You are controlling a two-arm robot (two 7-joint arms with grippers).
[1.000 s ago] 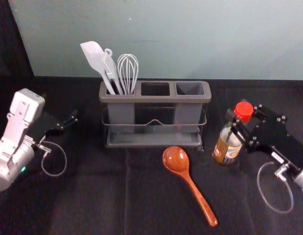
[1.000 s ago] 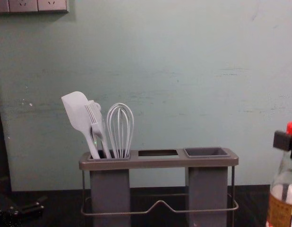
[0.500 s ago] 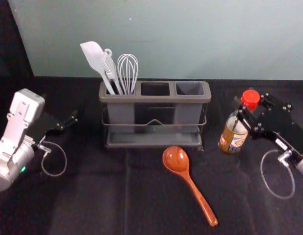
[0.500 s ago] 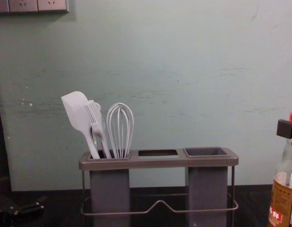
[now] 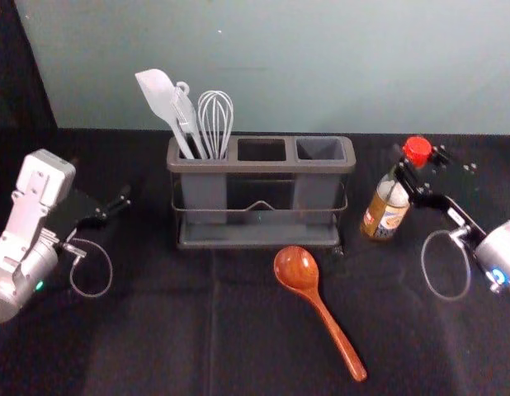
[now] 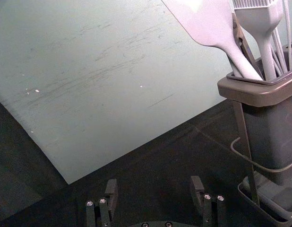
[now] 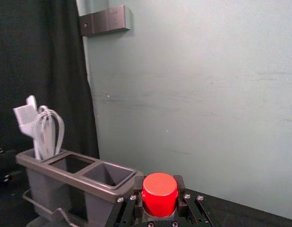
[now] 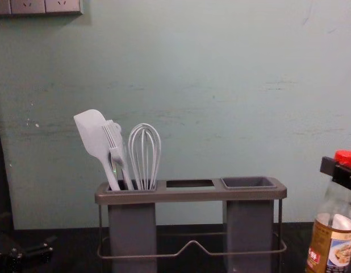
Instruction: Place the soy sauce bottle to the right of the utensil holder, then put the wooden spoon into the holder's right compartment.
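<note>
Evidently I am partway through the first half of the task, with the second half not begun. My right gripper (image 5: 411, 171) is over the right part of the counter (image 5: 156, 338), its jaws clenched around the neck of the soy sauce bottle (image 5: 385, 216), just under the red cap (image 7: 159, 194). The bottle is already to the right of the utensil holder (image 5: 262, 167), near its right end but apart from it, so the side looks correct to me. I cannot tell whether its base bears on the counter, so I would count the placing as unfinished: what remains is to seat it upright, let go and draw my jaws clear without tipping it.

The wooden spoon (image 5: 296, 271) lies untouched in front of the holder, bowl towards it and handle slanting away to the right. The right compartment (image 5: 319, 149) stands empty, ready for it, as does the middle one; the spatula (image 8: 91, 133), the brush (image 8: 114, 142) and the whisk (image 8: 145, 156) share the left one. Picking up the spoon and lowering it in is also left to do, I judge.

My left gripper (image 6: 154, 185) idles left of the holder, its jaws parted with nothing between them
</note>
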